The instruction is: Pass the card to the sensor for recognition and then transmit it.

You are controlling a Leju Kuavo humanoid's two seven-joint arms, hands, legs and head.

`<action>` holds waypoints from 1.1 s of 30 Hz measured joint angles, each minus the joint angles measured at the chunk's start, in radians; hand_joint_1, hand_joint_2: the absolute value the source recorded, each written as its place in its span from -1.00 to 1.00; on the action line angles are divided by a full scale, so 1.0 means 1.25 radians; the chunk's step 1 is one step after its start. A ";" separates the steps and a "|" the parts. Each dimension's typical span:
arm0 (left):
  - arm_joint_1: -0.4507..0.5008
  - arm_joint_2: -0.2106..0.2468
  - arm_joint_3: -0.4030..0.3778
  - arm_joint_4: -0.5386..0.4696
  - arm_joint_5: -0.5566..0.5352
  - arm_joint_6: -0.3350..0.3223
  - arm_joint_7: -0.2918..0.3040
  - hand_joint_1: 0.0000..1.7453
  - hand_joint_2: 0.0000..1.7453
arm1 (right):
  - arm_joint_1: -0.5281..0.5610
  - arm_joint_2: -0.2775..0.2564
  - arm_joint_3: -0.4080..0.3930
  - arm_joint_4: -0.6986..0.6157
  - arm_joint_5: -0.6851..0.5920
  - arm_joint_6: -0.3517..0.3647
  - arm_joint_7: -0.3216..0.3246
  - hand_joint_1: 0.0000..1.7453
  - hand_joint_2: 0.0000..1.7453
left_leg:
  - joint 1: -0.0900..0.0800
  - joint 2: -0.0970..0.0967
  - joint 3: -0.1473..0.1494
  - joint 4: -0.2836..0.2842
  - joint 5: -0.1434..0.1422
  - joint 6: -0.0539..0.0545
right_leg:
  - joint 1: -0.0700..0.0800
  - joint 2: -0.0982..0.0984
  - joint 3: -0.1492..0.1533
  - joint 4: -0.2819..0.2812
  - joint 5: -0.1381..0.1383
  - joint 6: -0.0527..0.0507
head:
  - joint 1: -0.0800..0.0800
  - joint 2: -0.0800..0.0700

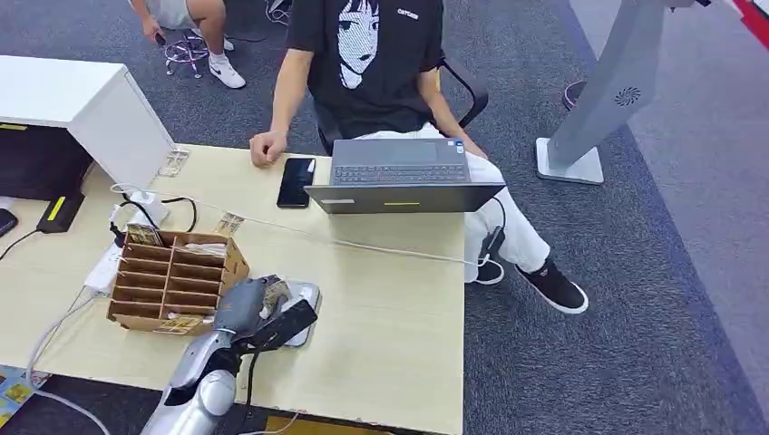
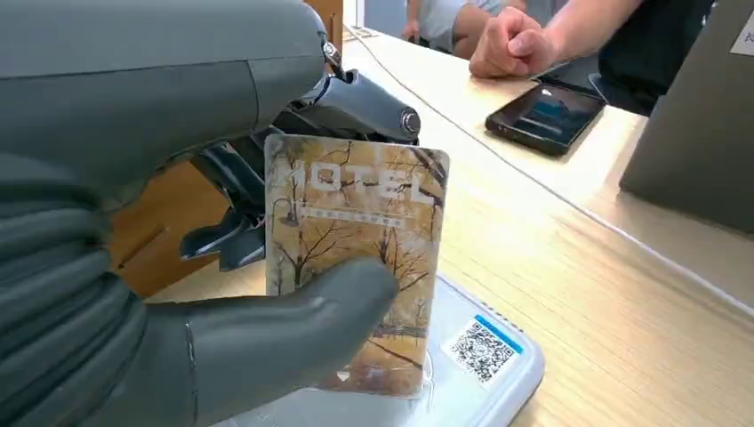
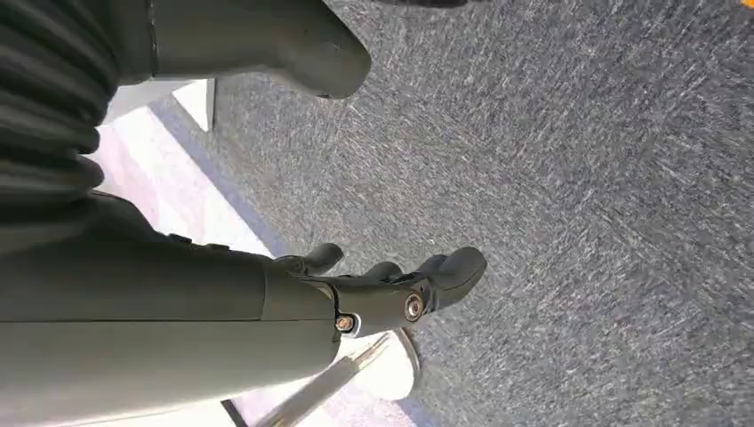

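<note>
Left hand (image 2: 222, 294) pinches the card (image 2: 356, 258) between thumb and fingers, holding it upright just above the sensor (image 2: 480, 374), a pale pad at the near table (image 1: 399, 308) edge, right of the wooden organizer (image 1: 172, 281). Right hand (image 3: 356, 267) hangs over carpet, fingers apart, holding nothing.

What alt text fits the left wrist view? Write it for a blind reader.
The left robot hand holds a hotel card upright above a white sensor pad with a QR code on the wooden table. Beyond lie a black phone and a person's fist.
</note>
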 joint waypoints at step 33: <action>0.049 0.012 0.082 -0.372 -0.163 0.450 -0.197 1.00 1.00 | 0.002 0.000 0.016 0.000 -0.017 -0.006 -0.016 -1.00 1.00 | 0.000 0.000 0.000 0.000 0.000 0.000 | 0.000 0.000 0.000 0.000 0.000 0.000 | 0.000 0.000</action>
